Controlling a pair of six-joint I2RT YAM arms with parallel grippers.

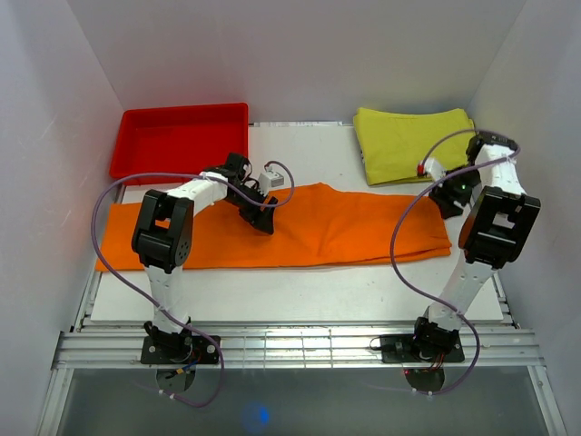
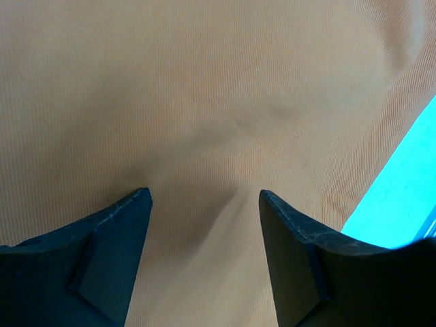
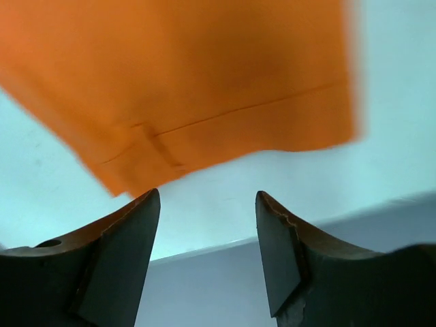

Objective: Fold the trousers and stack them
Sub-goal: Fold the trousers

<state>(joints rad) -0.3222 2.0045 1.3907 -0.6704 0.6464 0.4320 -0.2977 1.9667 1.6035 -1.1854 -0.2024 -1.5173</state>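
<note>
The trousers (image 1: 309, 232) lay across the table (image 1: 300, 295); behind them sat a tray (image 1: 177, 145) left, apparently overhanging, and a folded cloth (image 1: 408, 141) right.

Red tray (image 1: 182, 141) far left; yellow-green cloth (image 1: 413, 141), seemingly folded, far right.

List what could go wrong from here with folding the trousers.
1. The left gripper stands open right over the middle of the trousers; closing there may pinch only the top layer and bunch it.
2. The right gripper is open and empty short of the trousers' right end, where layers look splayed; a grab may catch just one.
</note>
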